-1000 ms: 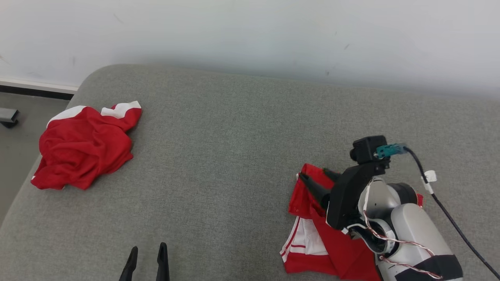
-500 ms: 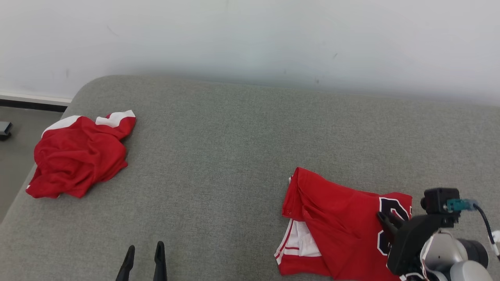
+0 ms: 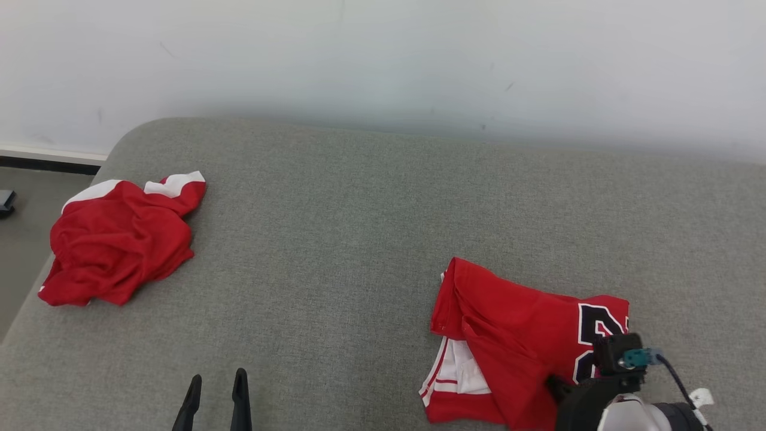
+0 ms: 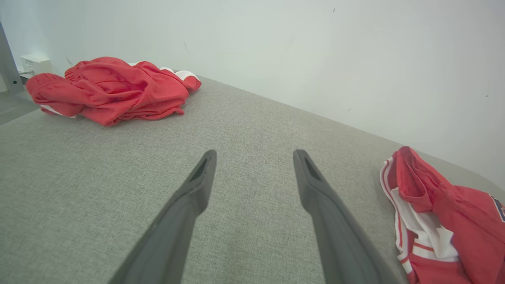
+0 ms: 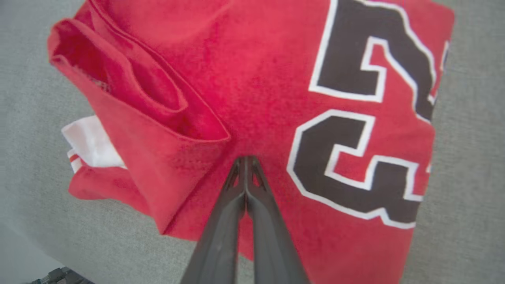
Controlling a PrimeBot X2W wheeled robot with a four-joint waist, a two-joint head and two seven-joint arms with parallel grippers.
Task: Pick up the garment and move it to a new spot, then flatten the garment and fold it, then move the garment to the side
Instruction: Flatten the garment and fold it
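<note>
A red jersey (image 3: pixel 514 323) with a black number lies folded on the grey cushion (image 3: pixel 359 227) at the right; white trim shows at its left edge. In the right wrist view the jersey (image 5: pixel 256 98) lies under my right gripper (image 5: pixel 245 158), whose fingers are pressed together with no cloth between them. That arm's wrist (image 3: pixel 604 395) sits at the jersey's near right corner. A second red garment (image 3: pixel 116 245) lies crumpled at the far left. My left gripper (image 3: pixel 218 377) is open at the bottom edge, over bare cushion. The left wrist view shows the left gripper (image 4: pixel 255 154), the crumpled garment (image 4: pixel 110 88) and the jersey (image 4: pixel 446 221).
A pale wall (image 3: pixel 383 54) runs behind the cushion. The cushion's left edge curves down to grey floor (image 3: pixel 24 203), close to the crumpled garment. A wide stretch of cushion separates the two garments.
My right gripper has shut and drawn back toward the lower right, still over the folded jersey, uncovering part of its number. The head camera has shifted a little. The left gripper stays open.
</note>
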